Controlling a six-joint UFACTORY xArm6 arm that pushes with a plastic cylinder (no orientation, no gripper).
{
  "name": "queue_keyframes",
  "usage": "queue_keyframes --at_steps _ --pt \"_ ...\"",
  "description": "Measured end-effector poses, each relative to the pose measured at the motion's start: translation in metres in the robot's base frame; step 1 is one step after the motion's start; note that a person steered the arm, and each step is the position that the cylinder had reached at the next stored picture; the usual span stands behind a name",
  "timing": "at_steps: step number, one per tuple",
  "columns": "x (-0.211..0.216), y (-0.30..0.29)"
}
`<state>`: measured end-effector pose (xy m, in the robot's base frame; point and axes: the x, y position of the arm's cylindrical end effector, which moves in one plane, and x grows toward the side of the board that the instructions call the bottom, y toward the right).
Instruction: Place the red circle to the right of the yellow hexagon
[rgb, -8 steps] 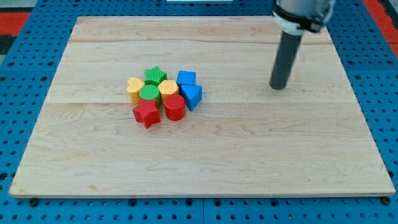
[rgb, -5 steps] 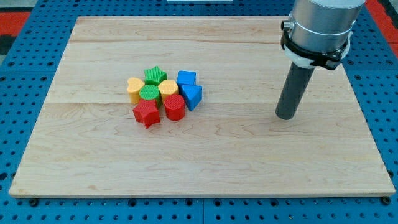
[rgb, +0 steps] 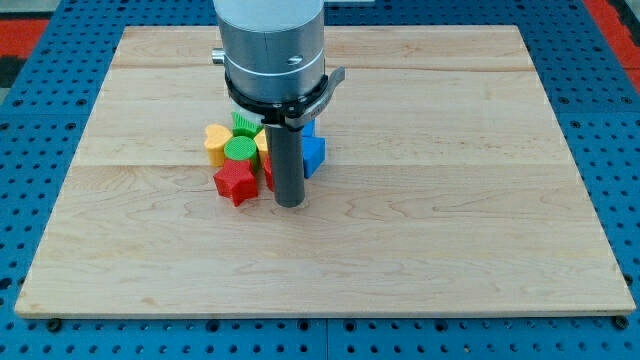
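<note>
Rod (rgb: 288, 160) across red circle (rgb: 269, 176)

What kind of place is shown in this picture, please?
Probably a robotics lab bench. A wooden board lies on a blue perforated mounting plate. My tip stands at the view's bottom right of a cluster of small blocks, just right of the red star.

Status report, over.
My tip down at cluster's bottom-right edge. Red circle mostly hidden behind rod. Yellow hexagon barely visible. Red star and blue block flank it.

Upright dark rod, my tip (rgb: 289, 204) on the board
</note>
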<state>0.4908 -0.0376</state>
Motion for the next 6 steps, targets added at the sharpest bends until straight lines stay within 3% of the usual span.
queue_keyframes --at_steps 3,6 --pt "-0.043 -0.005" --pt "-0.115 -0.008"
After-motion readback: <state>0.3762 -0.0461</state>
